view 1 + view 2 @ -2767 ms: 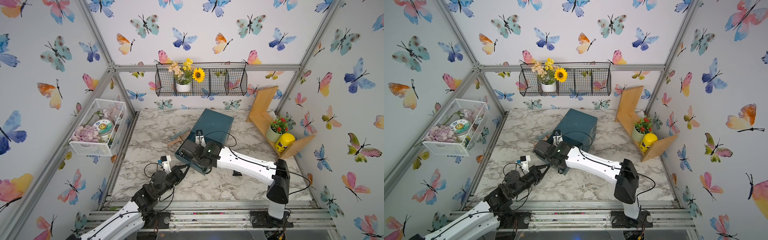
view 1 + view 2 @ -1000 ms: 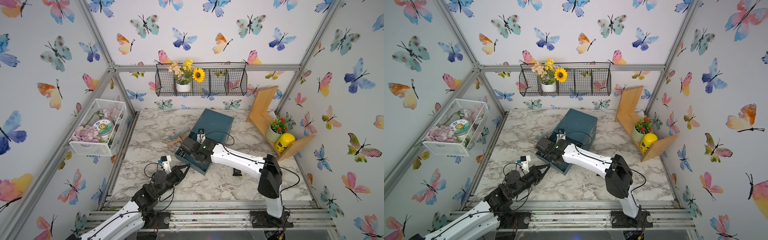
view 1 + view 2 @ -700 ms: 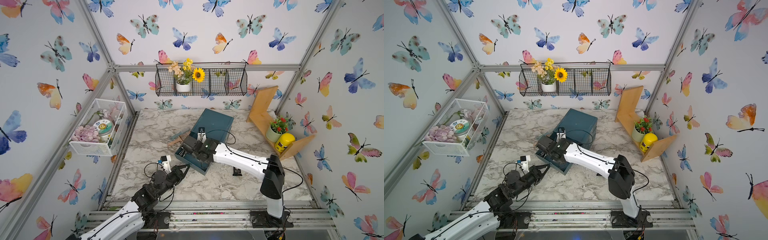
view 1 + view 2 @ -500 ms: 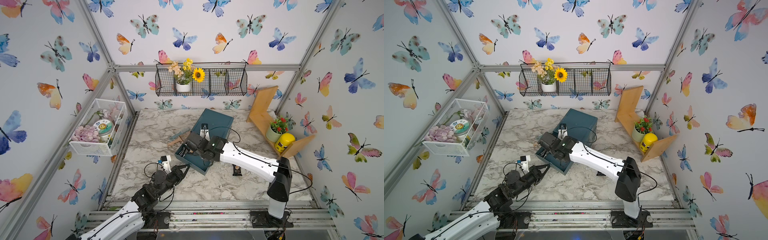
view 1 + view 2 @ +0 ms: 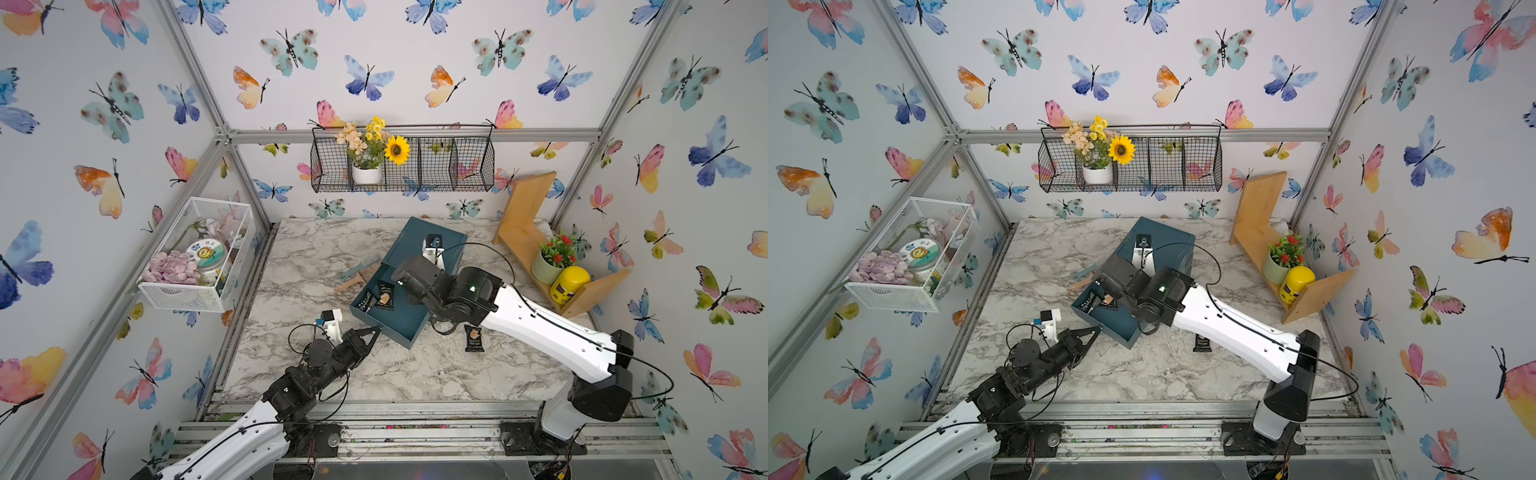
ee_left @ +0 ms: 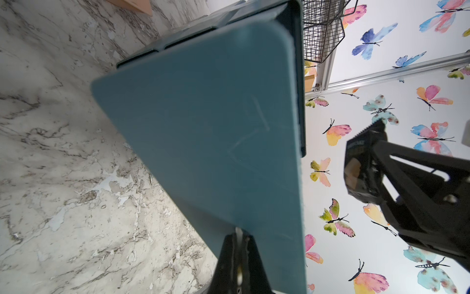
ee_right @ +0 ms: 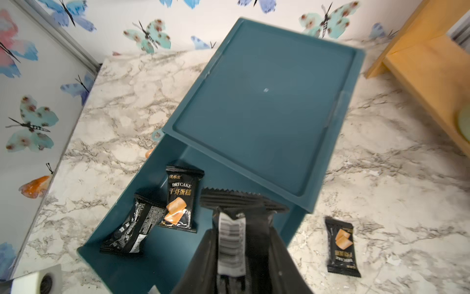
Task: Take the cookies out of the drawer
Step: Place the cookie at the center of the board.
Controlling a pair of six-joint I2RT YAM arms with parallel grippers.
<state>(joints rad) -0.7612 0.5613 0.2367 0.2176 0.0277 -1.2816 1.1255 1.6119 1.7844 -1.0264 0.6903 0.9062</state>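
drawer (image 5: 402,321) stands pulled out of its teal cabinet (image 5: 411,240) toward the front of the marble table (image 5: 291,257). bare marble lies open in front and to the left. a brush (image 5: 360,266) lies just beside the cabinet's left side, and a wooden shelf (image 5: 524,232) sits well apart at the right wall. left gripper (image 5: 372,331) is closed, tips touching the drawer front's edge. right gripper (image 7: 240,236) hangs over the drawer, jaws narrowed on a black packet (image 7: 230,244). two more cookies (image 7: 179,201) lie in the drawer, near its left wall. a fourth packet (image 5: 473,337) lies on the marble near its right side.
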